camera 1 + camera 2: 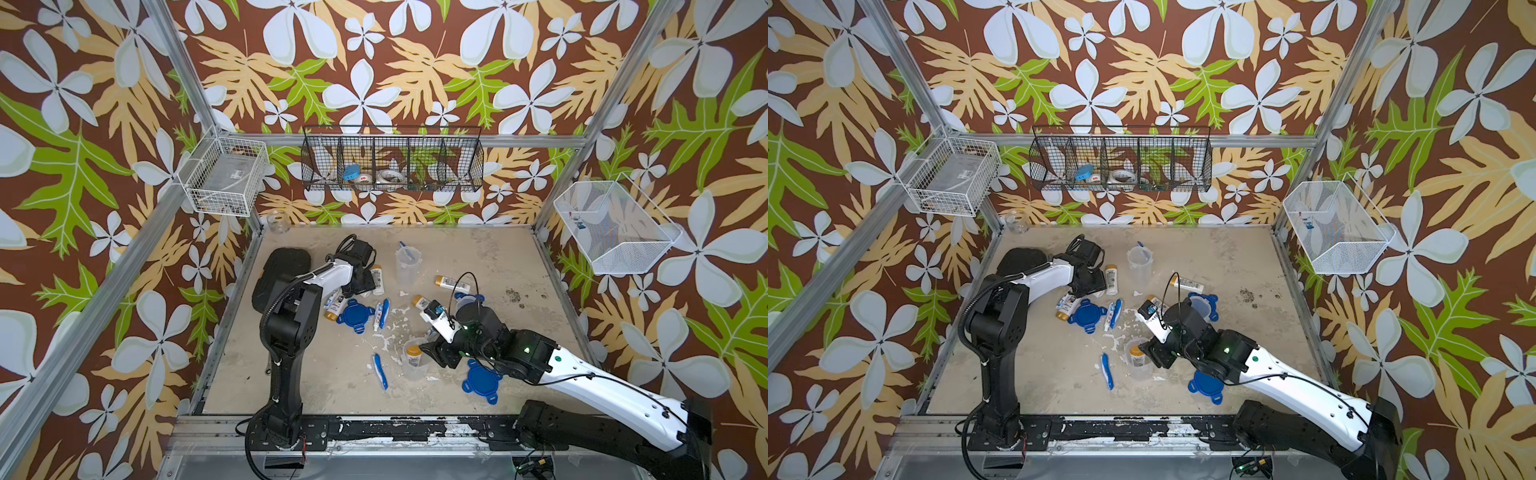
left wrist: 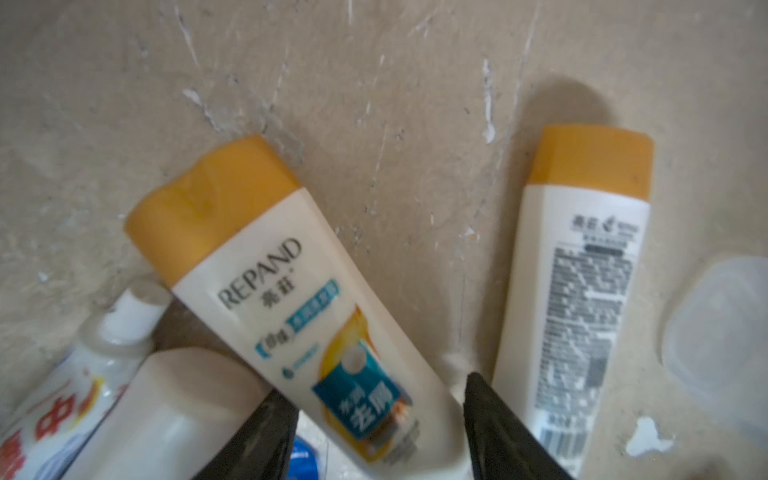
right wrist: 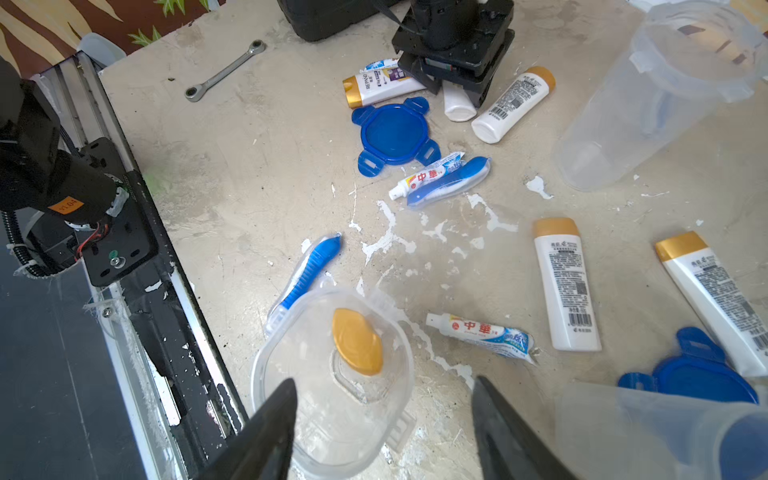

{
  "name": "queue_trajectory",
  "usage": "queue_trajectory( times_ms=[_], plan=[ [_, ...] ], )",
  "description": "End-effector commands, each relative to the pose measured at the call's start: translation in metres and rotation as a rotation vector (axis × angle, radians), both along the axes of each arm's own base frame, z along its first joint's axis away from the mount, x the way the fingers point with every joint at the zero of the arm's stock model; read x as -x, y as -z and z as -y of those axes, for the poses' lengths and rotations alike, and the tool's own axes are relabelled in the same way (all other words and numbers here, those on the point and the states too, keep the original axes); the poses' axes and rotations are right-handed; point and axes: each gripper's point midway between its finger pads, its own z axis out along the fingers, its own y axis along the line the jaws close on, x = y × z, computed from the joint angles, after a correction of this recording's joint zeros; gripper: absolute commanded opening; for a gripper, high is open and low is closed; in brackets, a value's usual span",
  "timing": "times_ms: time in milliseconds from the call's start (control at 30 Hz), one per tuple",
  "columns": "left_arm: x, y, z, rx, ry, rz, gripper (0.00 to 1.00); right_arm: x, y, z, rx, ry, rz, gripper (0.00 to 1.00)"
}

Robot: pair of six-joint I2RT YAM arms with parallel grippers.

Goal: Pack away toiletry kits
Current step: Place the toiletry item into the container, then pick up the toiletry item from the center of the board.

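Observation:
My left gripper [image 2: 372, 384] is open, its jaws on either side of a white gold-capped bottle [image 2: 291, 299] that lies among another bottle [image 2: 577, 291] and a toothpaste tube [image 2: 83, 374]. My right gripper [image 3: 384, 380] is open above a clear cup [image 3: 332, 395], in which a gold-capped bottle [image 3: 357, 347] stands upright. A taller cup [image 1: 406, 266] at the back holds a toothbrush. A third cup [image 1: 467, 301] stands by a blue lid. Loose on the table lie two blue lids [image 1: 353, 316] [image 1: 482, 380], a toothbrush [image 1: 380, 371], toothpaste [image 3: 478, 332] and two bottles [image 3: 565, 282] [image 3: 715, 299].
A black oblong case [image 1: 282, 274] lies at the left beside my left arm. A glass jar [image 1: 278, 220] stands in the back left corner. A wrench [image 3: 224, 70] lies near the front rail. Wire baskets [image 1: 226, 174] [image 1: 392, 162] [image 1: 611, 224] hang on the walls.

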Motion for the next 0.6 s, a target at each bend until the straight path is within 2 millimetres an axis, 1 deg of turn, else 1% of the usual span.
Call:
queue_trajectory(
  times_ms=[0, 67, 167, 233, 333, 367, 400, 500, 567],
  plan=[
    [-0.005, 0.010, -0.008, -0.024, -0.032, -0.019, 0.64, -0.005, -0.012, -0.001, -0.021, 0.015, 0.032, 0.78],
    [-0.005, 0.016, -0.012, -0.052, -0.032, -0.027, 0.64, -0.007, -0.015, -0.001, -0.023, 0.021, 0.040, 0.81],
    [-0.004, 0.025, -0.018, -0.098, -0.021, -0.042, 0.62, -0.011, -0.019, -0.001, -0.024, 0.036, 0.053, 0.82],
    [0.002, 0.029, -0.023, -0.130, -0.004, -0.054, 0.58, -0.014, -0.021, 0.000, -0.019, 0.051, 0.060, 0.82],
    [0.021, 0.035, -0.035, -0.196, 0.026, -0.069, 0.54, -0.018, -0.026, 0.001, -0.013, 0.075, 0.062, 0.82],
    [0.028, 0.037, -0.037, -0.216, 0.039, -0.075, 0.51, -0.019, -0.026, 0.001, -0.011, 0.081, 0.053, 0.83],
    [0.034, 0.038, -0.038, -0.229, 0.054, -0.078, 0.48, -0.020, -0.027, 0.000, -0.018, 0.082, 0.040, 0.83],
    [0.045, 0.041, -0.038, -0.244, 0.080, -0.082, 0.44, -0.027, -0.031, -0.001, -0.054, 0.093, -0.009, 0.82],
    [0.049, 0.045, -0.036, -0.231, 0.087, -0.089, 0.37, -0.036, -0.035, 0.003, -0.077, 0.121, -0.025, 0.82]
  ],
)
